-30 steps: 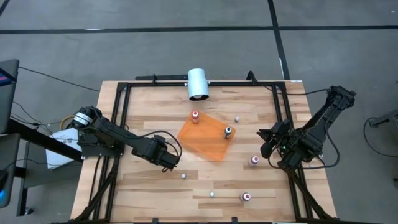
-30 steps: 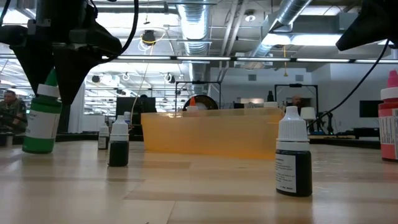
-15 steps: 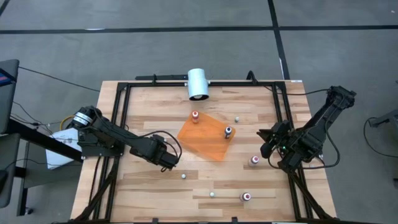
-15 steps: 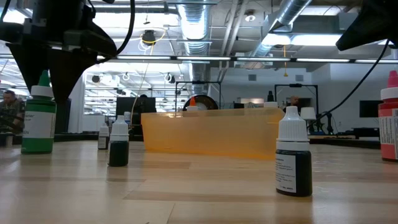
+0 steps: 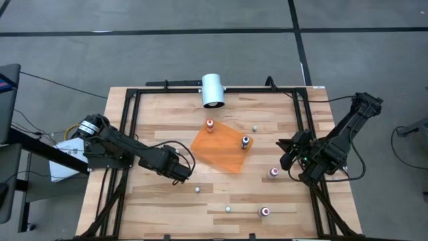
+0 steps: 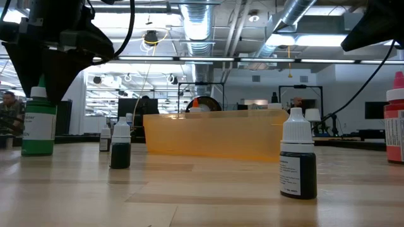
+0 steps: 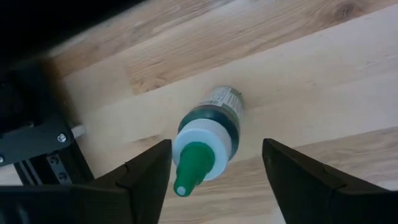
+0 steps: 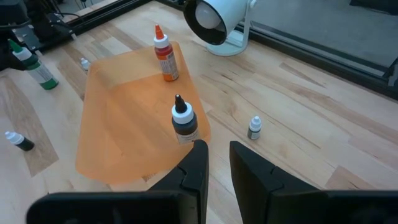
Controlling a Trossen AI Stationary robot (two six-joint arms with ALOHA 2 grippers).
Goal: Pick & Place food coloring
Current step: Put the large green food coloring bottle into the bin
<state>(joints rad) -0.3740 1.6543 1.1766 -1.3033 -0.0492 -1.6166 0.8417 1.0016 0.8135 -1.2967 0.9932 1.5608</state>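
Note:
A green-topped food coloring bottle stands upright on its base on the wood at the table's left. My left gripper hangs over it, pointing down and open, one finger on each side of the cap. Whether the finger beside the white collar touches it, I cannot tell. In the high view the gripper hides the bottle. A red-topped bottle and a dark-topped one stand in the orange tray. My right gripper waits at the table's right, shut but for a narrow slit, holding nothing.
A white cylinder stands at the far edge. Two pink-topped bottles and several tiny bottles stand loose on the wood. A black frame runs around the table.
The green-topped bottle, which leaned under my left gripper a second ago, now stands upright on the table. The gripper has stayed over it.

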